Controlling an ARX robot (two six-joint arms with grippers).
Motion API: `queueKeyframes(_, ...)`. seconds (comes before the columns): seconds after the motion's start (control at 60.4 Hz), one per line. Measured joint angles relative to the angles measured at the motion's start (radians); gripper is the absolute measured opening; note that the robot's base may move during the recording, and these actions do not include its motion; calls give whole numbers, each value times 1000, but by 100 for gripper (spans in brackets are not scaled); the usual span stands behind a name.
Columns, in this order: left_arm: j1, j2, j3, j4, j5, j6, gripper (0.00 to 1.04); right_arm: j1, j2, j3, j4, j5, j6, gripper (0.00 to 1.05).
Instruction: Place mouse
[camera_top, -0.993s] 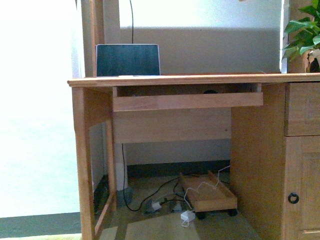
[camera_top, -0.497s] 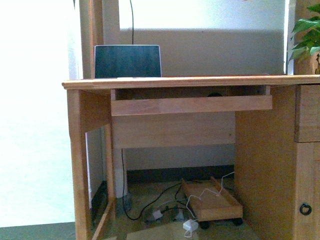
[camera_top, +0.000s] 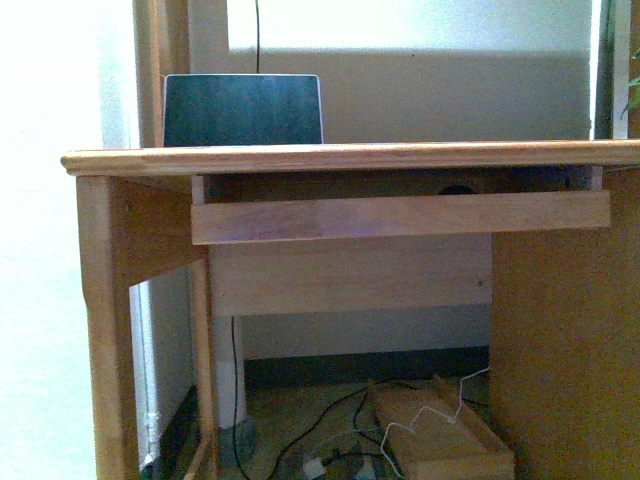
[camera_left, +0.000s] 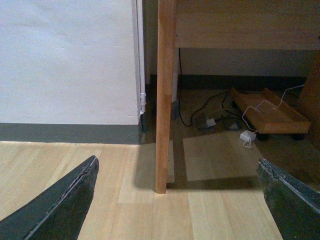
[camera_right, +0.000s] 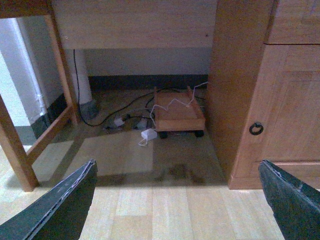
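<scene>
Left gripper (camera_left: 176, 162) and right gripper (camera_right: 176, 163) both spread wide, low before the desk (camera_top: 330, 158).
A dark sliver of the mouse (camera_top: 457, 189) peeks over the front rail of the pull-out tray (camera_top: 400, 216), towards its right end, just under the desktop.

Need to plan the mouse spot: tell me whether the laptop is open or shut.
Open: the laptop has its lid upright above the desk top, dark panel facing the camera.

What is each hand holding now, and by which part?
Nothing is held. The left hand and the right hand are both open and empty.
</scene>
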Motion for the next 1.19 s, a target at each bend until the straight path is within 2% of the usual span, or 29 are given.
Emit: queueKeyframes(1.192,0,-1,0,0,0,0,97,0,0,0,0,0,0,97)
